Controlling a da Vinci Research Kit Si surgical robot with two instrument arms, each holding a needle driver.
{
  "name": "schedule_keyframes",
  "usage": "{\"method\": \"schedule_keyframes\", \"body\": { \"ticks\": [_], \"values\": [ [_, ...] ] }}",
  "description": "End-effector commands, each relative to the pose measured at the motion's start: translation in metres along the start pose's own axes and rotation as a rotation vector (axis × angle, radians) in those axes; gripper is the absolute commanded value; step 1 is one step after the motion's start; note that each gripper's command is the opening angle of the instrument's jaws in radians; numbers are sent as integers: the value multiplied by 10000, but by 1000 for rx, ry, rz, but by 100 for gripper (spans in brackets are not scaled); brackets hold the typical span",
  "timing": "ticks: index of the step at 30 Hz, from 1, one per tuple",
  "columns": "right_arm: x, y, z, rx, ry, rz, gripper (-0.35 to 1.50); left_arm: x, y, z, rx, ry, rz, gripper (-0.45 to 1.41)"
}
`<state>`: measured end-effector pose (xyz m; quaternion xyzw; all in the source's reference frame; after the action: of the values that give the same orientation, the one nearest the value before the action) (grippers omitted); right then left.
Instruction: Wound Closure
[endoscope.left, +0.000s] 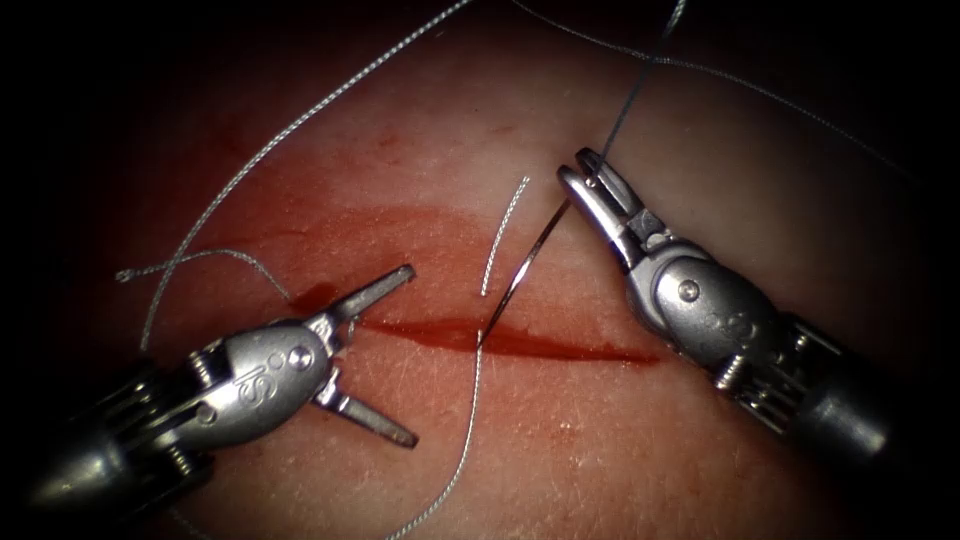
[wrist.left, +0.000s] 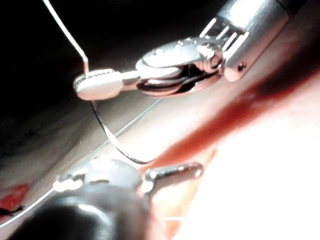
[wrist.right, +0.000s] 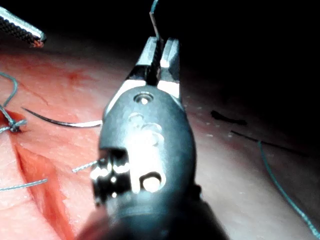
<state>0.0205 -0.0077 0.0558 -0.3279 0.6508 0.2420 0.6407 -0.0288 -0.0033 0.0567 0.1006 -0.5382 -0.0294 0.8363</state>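
Early days: right tool (endoscope.left: 590, 172) is clamped on the needle (endoscope.left: 522, 282) near its tail end, tip free above the cut (endoscope.left: 520, 342). Left tool (endoscope.left: 395, 355) sits wide apart, holding nothing, and the tissue (endoscope.left: 620, 460) looks mostly unclosed.

Dark vignette round endoscope edges, wrist views w/ blown-out glare.

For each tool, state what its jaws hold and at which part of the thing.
The right tool holds the needle near its thread end; the needle's tip is free above the cut. The left tool is open and holds nothing.
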Motion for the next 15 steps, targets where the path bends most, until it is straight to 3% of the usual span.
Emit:
{"method": "schedule_keyframes", "body": {
  "ticks": [1, 3, 5, 6, 7, 8, 10, 12, 15],
  "values": [
    [7, 3, 16, 35, 38, -71, -35, -1, 11, 4, 23, 22, 19, 78],
    [5, -2, 20, 114, 74, -116, -35, 9, 19, 7, 53, 59, 29, 69],
    [1, -1, 23, 153, 90, -97, -35, 16, 25, 5, 42, 83, 22, 37],
    [1, 2, 26, 176, 102, -71, -35, 18, 27, 4, 16, 91, -10, 12],
    [1, 5, 28, 199, 110, -23, -35, 21, 31, 3, -10, 102, -15, 5],
    [3, 9, 32, 225, 128, 14, -35, 22, 39, 3, -18, 104, -46, -32],
    [4, 9, 35, 196, 127, 34, -35, 25, 51, 5, -22, 108, -46, -45],
    [0, 10, 38, 282, 188, 25, -35, 31, 61, 8, -21, 133, -44, -45],
    [-3, 20, 40, 325, 225, 25, -35, 41, 69, 21, -16, 178, -183, -45]
  ]
}}
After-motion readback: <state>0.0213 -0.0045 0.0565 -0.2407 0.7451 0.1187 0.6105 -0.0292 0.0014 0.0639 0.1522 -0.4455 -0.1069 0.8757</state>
